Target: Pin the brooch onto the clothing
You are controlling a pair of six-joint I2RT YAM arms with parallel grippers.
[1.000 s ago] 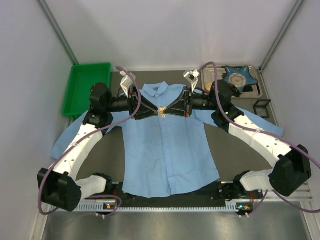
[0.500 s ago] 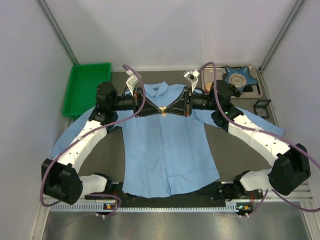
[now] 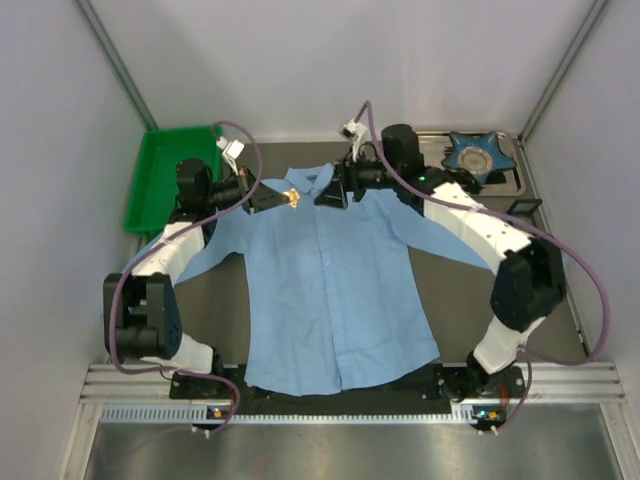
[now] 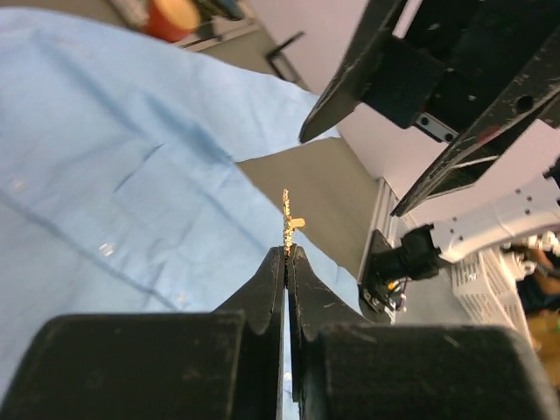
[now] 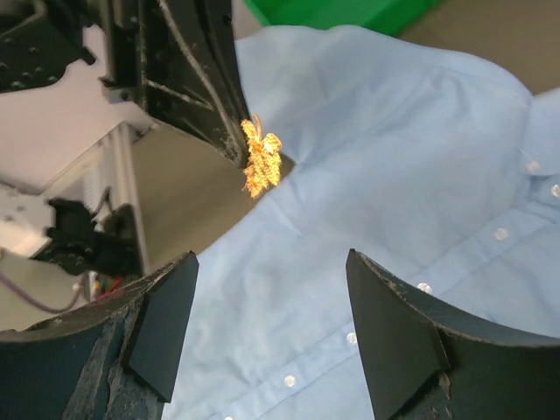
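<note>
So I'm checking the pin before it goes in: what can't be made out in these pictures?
Left wrist: the brooch shows edge-on; its lower end is hidden inside the shut left gripper.
Right wrist: only one face of the brooch shows; any pin or clasp is not visible.
Top external: the brooch is too small for detail; the left arm covers one sleeve end of the shirt.

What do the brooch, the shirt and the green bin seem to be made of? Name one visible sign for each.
The brooch is probably gold-toned metal: rough and glinting, with a grainy, jagged outline. The shirt is thin woven cloth: matte light blue, with soft creases, stitched seams and buttons. The green bin is likely moulded plastic: smooth and uniform in colour, with rigid raised walls.
</note>
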